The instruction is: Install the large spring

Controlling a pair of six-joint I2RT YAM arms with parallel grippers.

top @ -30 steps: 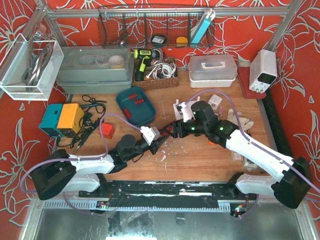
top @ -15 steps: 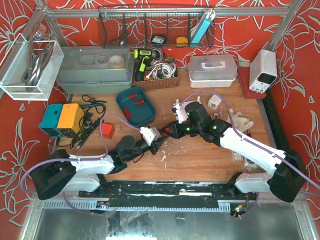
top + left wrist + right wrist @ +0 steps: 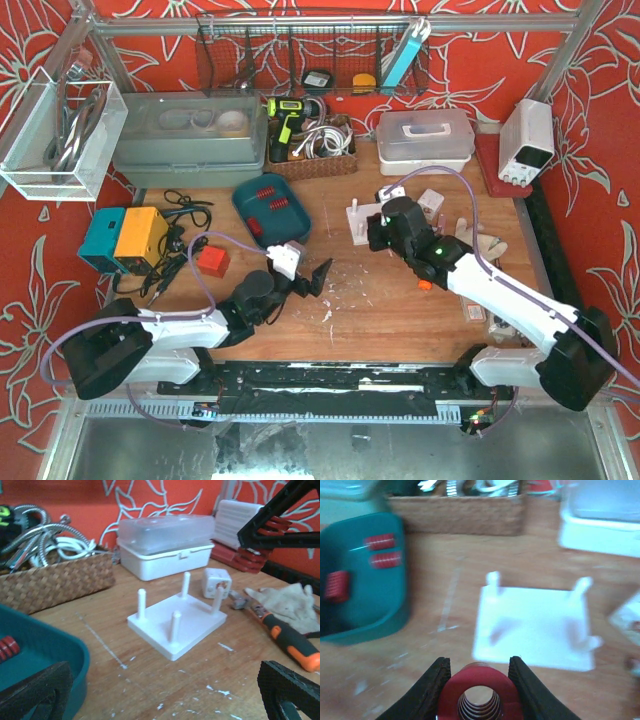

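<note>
The large spring (image 3: pixel 480 696), red and coiled, sits end-on between the black fingers of my right gripper (image 3: pixel 480 680), which is shut on it. From the left wrist view the same spring (image 3: pixel 274 525) hangs in that gripper (image 3: pixel 270 534) above and to the right of the white base (image 3: pixel 175 625) with its four upright pegs. In the top view my right gripper (image 3: pixel 376 235) hovers at the near edge of the base (image 3: pixel 358 222). My left gripper (image 3: pixel 312 280) stands wide open and empty, left of the base, with both pads (image 3: pixel 35 692) at the frame's lower corners.
A teal tray (image 3: pixel 290 232) holding more red springs (image 3: pixel 382 550) lies left of the base. A wicker basket (image 3: pixel 310 160) and a white lidded box (image 3: pixel 425 140) stand behind. A glove (image 3: pixel 287 600), an orange-handled tool (image 3: pixel 292 642) and a white cube (image 3: pixel 216 581) lie right.
The spring went from my left gripper to my right. The left gripper opened and drew back to the left. The right arm carried the spring back towards the white base.
</note>
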